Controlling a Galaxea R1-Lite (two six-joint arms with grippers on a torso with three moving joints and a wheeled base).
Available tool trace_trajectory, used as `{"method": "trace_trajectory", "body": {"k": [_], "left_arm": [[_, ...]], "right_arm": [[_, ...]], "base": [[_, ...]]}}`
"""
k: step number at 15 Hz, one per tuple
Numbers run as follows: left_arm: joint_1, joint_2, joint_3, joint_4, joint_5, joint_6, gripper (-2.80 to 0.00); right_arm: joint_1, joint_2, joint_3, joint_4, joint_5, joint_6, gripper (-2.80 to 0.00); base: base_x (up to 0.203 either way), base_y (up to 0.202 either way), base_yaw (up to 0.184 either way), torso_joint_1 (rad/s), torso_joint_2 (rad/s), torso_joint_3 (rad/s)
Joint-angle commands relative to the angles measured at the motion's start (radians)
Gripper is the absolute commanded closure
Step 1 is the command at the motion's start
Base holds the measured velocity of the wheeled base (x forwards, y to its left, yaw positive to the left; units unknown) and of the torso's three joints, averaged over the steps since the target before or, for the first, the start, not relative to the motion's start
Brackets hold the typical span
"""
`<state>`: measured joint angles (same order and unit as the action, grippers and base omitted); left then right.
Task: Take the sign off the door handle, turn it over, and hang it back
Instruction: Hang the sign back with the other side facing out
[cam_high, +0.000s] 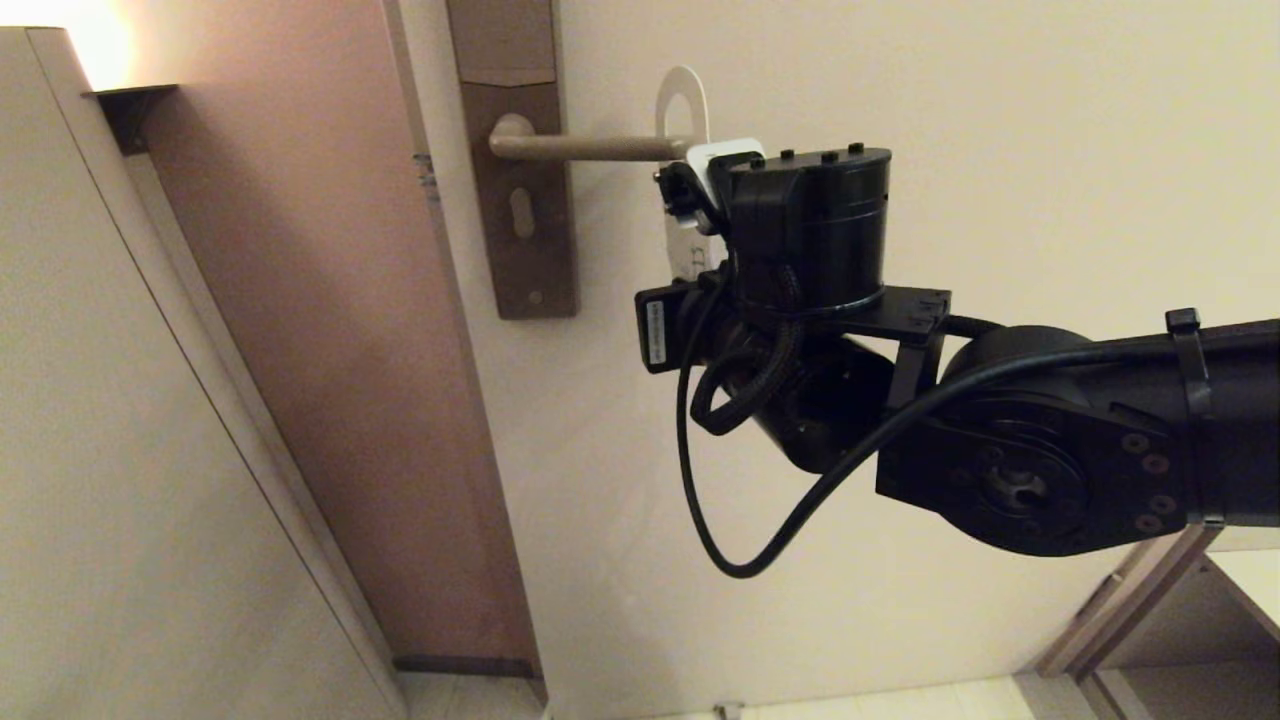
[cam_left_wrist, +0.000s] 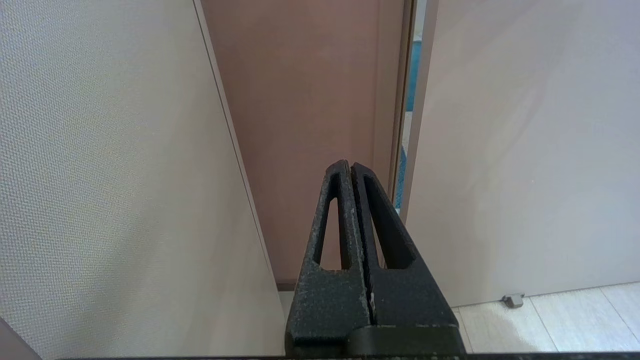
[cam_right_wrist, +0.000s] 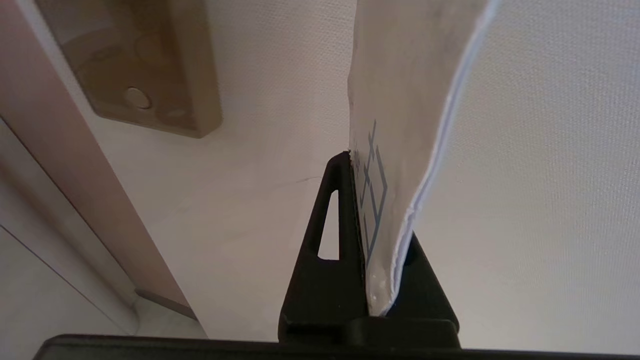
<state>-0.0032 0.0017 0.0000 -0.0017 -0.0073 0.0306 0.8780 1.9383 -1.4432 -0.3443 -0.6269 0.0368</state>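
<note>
Our right gripper (cam_right_wrist: 372, 235) pinches the sign's (cam_high: 683, 100) lower edge, its hole at the door handle's (cam_high: 590, 148) free tip; our left gripper (cam_left_wrist: 352, 170) is parked, closed.

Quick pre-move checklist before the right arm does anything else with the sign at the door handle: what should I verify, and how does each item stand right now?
1. Right gripper shut on the sign: ok; the card sits pinched between the fingers.
2. Hole's position on the door handle: the sign's oval hole sits at the lever's rounded end; whether it is off or still looped, cannot tell.
3. Which face is outward: white side shows in the head view; flip done or not, cannot tell.
4. Card flat: not ok; it is bowed in the grip.
5. Left gripper shut and empty, away from the handle: ok.
</note>
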Motion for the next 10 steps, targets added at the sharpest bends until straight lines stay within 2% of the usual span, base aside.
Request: {"method": "trace_trajectory", "body": {"k": [1, 10], "left_arm": [[0.0, 0.001, 0.0, 0.0, 0.0, 0.0, 0.0], [0.0, 0.001, 0.0, 0.0, 0.0, 0.0, 0.0]], "right_arm": [[0.015, 0.013, -0.008, -0.002, -0.013, -0.002, 0.0], [0.091, 0.101, -0.121, -0.004, -0.149, -0.033, 0.0]], "base": [[0.0, 0.0, 0.0, 0.0, 0.0, 0.0], [0.0, 0.0, 0.0, 0.0, 0.0, 0.0]]}}
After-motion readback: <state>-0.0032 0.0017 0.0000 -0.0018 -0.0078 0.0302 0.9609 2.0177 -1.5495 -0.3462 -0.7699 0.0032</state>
